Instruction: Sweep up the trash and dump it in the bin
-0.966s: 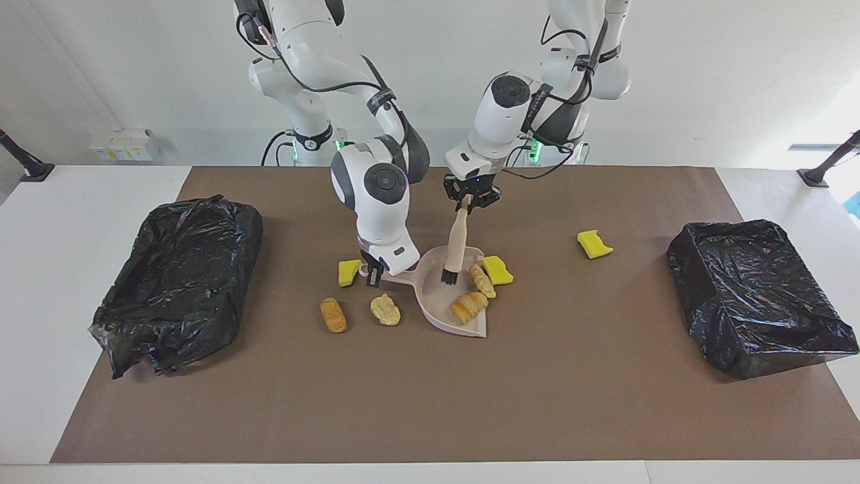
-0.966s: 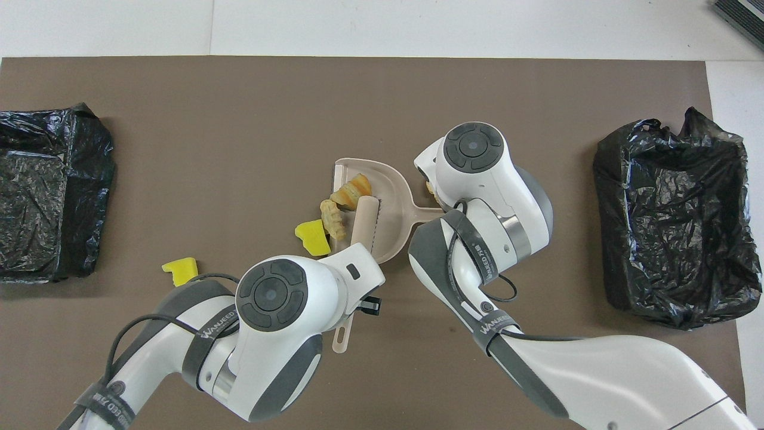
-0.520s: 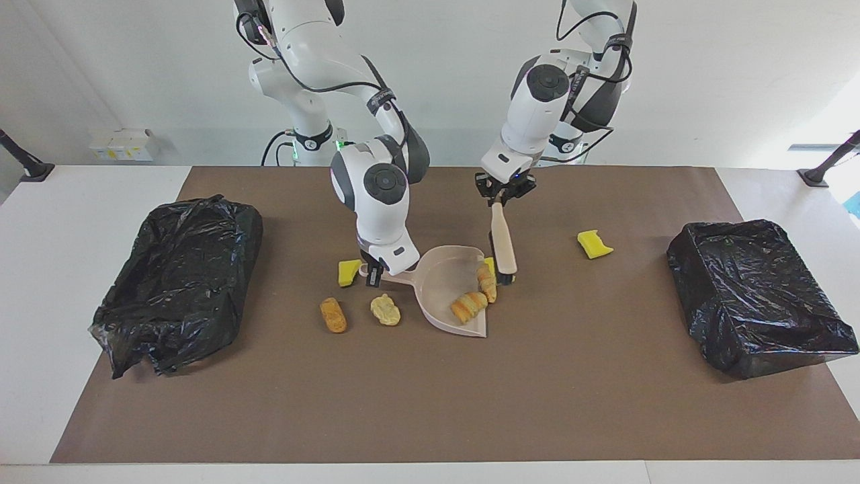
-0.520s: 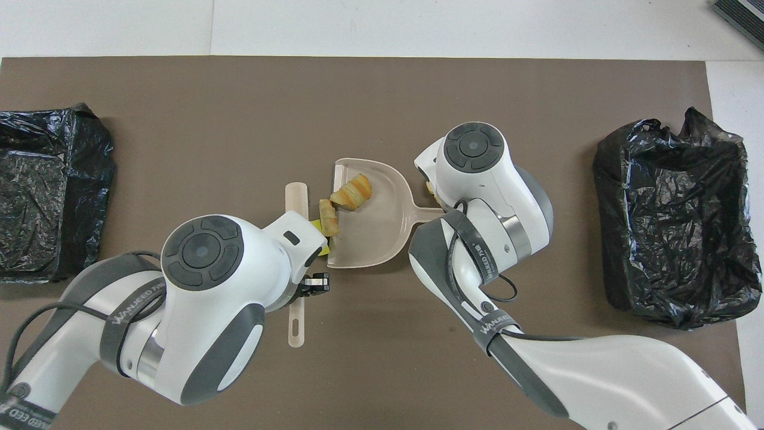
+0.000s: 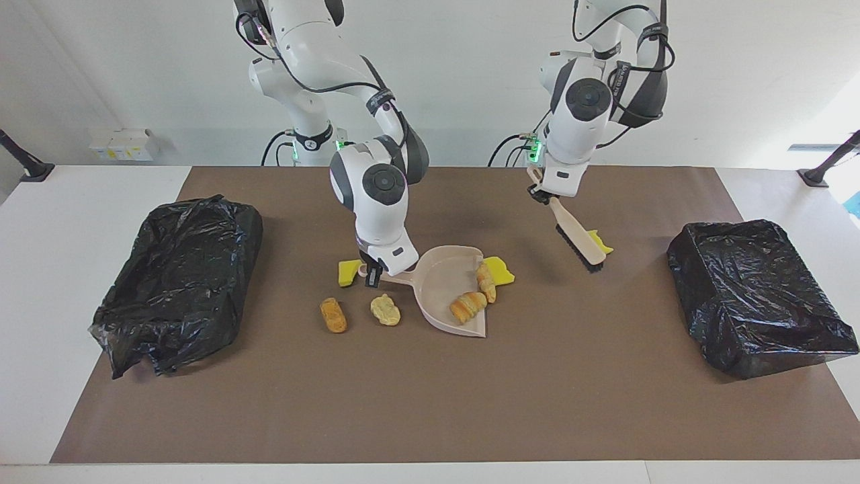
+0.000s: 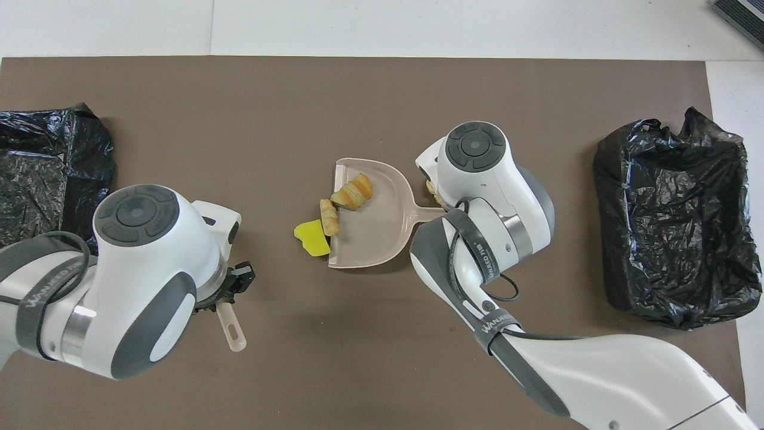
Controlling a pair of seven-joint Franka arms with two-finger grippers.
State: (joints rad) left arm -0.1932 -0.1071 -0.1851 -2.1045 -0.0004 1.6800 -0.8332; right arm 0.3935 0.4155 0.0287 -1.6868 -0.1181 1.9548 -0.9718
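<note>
My right gripper [image 5: 371, 274] is shut on the handle of the beige dustpan [image 5: 443, 286], which rests on the mat. An orange-striped bread piece [image 5: 468, 306] lies in the pan and a tan piece [image 5: 485, 281] lies at its mouth. A yellow sponge chunk [image 5: 502, 271] lies just outside the mouth. My left gripper [image 5: 545, 196] is shut on the brush [image 5: 576, 235], whose head slants down over another sponge chunk [image 5: 603, 243]. A third sponge chunk [image 5: 348, 272], an orange piece [image 5: 332, 314] and a pale yellow piece [image 5: 385, 310] lie beside the pan's handle.
Two bins lined with black bags stand on the brown mat, one at the right arm's end [image 5: 181, 275] and one at the left arm's end [image 5: 752, 296]. In the overhead view the dustpan [image 6: 382, 233] sits mid-mat between both arms.
My left arm has carried the brush from the dustpan's mouth toward its own end of the table, over the lone sponge chunk. The tan piece is still at the pan's mouth. The right arm has stayed.
</note>
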